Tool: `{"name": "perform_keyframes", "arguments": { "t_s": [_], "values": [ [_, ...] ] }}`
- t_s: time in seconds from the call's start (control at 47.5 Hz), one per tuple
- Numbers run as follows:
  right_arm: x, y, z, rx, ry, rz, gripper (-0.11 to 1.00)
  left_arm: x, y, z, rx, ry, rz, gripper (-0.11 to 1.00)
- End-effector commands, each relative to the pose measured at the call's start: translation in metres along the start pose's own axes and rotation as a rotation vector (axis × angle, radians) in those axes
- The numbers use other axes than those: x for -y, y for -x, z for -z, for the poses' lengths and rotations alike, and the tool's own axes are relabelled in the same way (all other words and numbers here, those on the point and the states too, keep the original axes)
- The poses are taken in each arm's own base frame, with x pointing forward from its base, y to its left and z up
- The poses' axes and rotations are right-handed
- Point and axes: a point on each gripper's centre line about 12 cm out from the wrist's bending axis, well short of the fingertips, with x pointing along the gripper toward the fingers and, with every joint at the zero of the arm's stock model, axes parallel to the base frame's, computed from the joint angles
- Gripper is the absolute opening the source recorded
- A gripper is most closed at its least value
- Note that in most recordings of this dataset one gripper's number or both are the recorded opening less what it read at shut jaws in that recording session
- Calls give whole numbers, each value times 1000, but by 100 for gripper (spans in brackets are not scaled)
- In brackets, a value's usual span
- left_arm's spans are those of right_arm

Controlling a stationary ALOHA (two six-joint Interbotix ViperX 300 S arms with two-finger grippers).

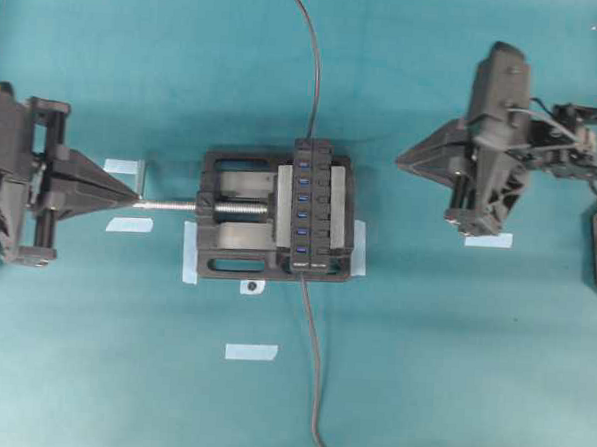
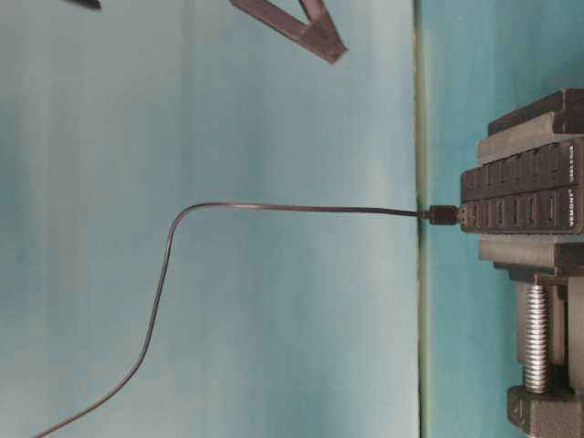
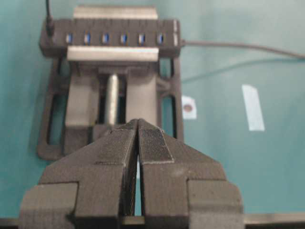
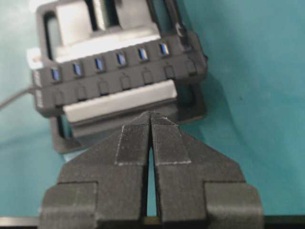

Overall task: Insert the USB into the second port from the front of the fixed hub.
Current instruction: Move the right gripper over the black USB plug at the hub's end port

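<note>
The fixed hub [image 1: 311, 206] is a long black bar with a row of blue slots, lying clamped at the table's middle. It also shows in the left wrist view [image 3: 114, 38] and the right wrist view [image 4: 119, 71]. The USB [image 2: 444, 215] stands plugged into the slot at the hub's far end [image 4: 182, 33], and its cable [image 1: 309, 64] runs off the far edge. Several blue slots in front of it are free. My left gripper [image 1: 135, 193] [image 3: 138, 121] is shut and empty, left of the hub. My right gripper [image 1: 402, 164] [image 4: 150, 114] is shut and empty, to its right.
A black vise [image 1: 229, 215] holds the hub, and its silver screw [image 1: 169, 205] points at my left gripper's tip. A second dark cable [image 1: 313, 385] leaves the hub's near end toward the front edge. Pale tape strips [image 1: 251, 351] [image 1: 488, 239] lie on the teal table.
</note>
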Motion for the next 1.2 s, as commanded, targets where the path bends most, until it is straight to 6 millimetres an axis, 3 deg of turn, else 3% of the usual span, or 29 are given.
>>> {"name": "perform_keyframes", "arguments": {
  "t_s": [0.0,1.18],
  "values": [
    [1,-1,-13,16,7,7,2,0,0,-12,28,1,-1,0],
    [26,-84,-39,-76,135,60,2,0,-2,-7,-9,1,-2,0]
  ]
}}
